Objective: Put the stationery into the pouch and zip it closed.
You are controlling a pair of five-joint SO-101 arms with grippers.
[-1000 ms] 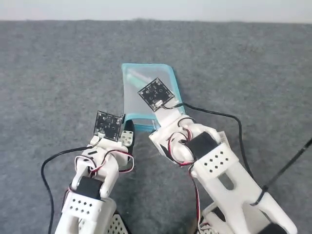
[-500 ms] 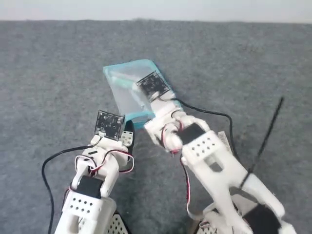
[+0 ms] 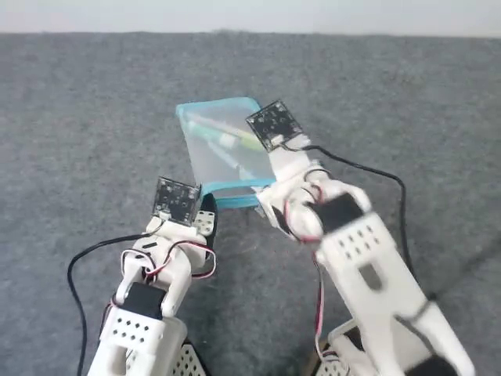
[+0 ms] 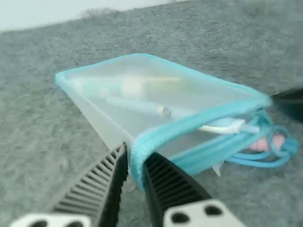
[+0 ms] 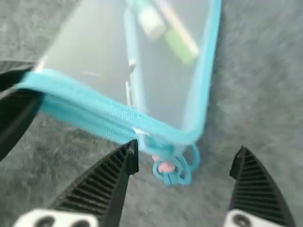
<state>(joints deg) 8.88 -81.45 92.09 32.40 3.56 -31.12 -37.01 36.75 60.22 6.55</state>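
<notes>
The pouch [image 3: 223,149], translucent with light-blue trim, lies with its near end held up, just above the middle of the high view, its long sides running up the frame and tilted a little to the left. Through its wall the stationery [image 3: 221,135] shows at the far end: thin pens and a pale green marker [image 5: 179,43], lying close together. The zip [image 5: 90,116] runs along the pouch's near short edge, and a looped blue pull cord [image 5: 171,169] with a pink bead hangs off the right-hand end of that edge.

The left end effector [image 4: 134,158] is closed on the trim at the near left corner of the pouch [image 4: 156,101], one ribbed black finger on either side of the edge. The right end effector [image 5: 187,156] is spread wide and has hold of nothing; its fingers stand on either side of the pull cord, just short of the pouch's near right corner. The tabletop is covered in grey felt-like fabric.
</notes>
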